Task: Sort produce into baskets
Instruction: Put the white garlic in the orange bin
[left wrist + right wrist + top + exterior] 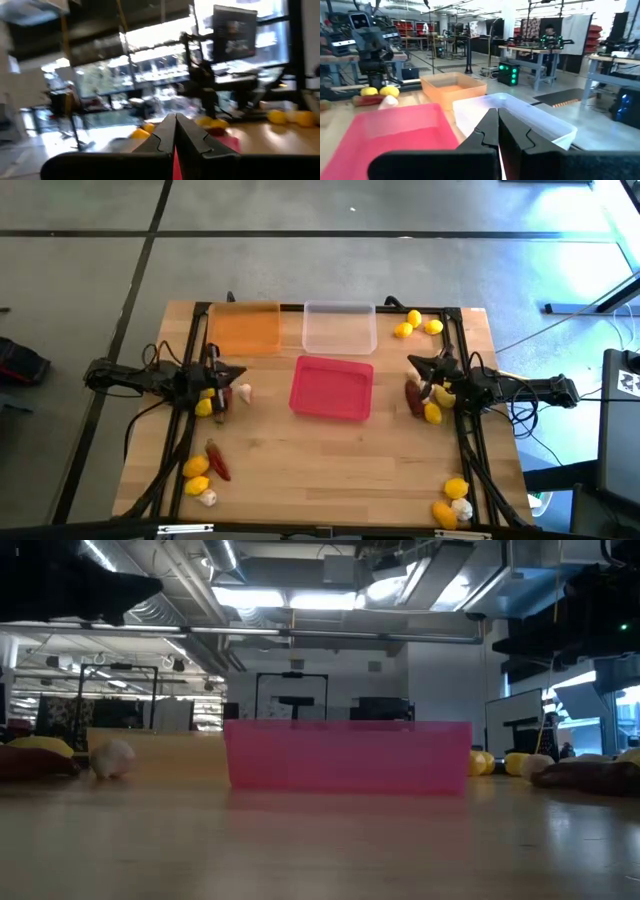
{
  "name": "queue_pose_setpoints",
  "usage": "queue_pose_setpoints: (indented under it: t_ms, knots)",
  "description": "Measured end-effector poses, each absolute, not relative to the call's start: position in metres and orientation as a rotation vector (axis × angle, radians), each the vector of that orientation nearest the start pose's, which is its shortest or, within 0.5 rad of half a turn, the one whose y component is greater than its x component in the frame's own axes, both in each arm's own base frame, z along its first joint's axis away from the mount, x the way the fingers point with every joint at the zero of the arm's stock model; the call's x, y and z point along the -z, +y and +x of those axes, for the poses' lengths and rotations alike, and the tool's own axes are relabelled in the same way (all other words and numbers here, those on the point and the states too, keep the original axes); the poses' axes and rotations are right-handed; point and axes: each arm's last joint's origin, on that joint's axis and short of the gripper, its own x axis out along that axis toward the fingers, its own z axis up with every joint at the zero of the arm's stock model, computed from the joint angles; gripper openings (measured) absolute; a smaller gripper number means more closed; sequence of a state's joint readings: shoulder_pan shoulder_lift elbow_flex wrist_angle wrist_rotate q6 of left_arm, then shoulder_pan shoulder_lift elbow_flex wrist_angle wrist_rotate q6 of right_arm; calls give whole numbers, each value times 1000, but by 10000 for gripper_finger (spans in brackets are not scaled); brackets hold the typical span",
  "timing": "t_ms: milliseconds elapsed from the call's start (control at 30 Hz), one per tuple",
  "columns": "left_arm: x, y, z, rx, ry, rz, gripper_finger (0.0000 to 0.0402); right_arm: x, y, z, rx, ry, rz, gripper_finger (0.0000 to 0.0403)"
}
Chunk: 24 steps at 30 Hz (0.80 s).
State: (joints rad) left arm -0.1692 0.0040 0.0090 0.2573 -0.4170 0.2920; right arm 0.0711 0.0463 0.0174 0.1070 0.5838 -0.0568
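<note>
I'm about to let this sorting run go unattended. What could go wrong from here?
1. The left gripper and right gripper, both shut and empty, hover well above produce; a careless start could scatter a garlic bulb or lemon.
2. Lemons near the table edge could roll off.
3. The trays are empty and may slide; the pink tray stands central.

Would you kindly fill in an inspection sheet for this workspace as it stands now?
Surface: wooden table, bare at the middle front.
Job's things: orange tray, clear tray and pink tray all empty; produce in clusters at back right, front left, front right and beside each arm.
Clutter: nothing seen.
Grippers: left tool shut, right tool shut, both holding nothing.
Cables: wires trail off the table's right side.
Surroundings: grey floor; workshop benches behind.
</note>
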Motion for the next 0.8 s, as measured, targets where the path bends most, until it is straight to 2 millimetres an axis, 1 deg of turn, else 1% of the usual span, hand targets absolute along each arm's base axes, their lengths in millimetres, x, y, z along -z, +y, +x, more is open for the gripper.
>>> queue_pose_setpoints:
  t_ms: [133, 167, 267, 333, 500, 600, 700, 800]
  knots:
    - [-193, -3, 91, -299, -239, 226, 5, -176, -9, 95, 512, -67, -18, 7]
    - [-194, -3, 91, -296, -248, 200, 5, -176, -9, 95, 507, -67, -22, 7]
    - [-196, -3, 90, -288, -301, 0, 5, -176, -9, 96, 500, -69, -17, 7]
    - [-198, -2, 90, -291, -328, -92, 5, -176, -8, 96, 479, -75, 5, 7]
    - [-196, -2, 90, -278, -326, -199, 5, -174, -8, 96, 459, -55, 16, 7]
    - [-197, -2, 90, -281, -337, -188, 7, -174, -8, 96, 459, -52, 15, 7]
    - [-197, 0, 90, -295, -335, -180, 26, -174, -8, 96, 458, -58, 39, 7]
    - [-196, 1, 91, -309, -327, -191, 65, -174, -8, 96, 457, -59, 46, 7]
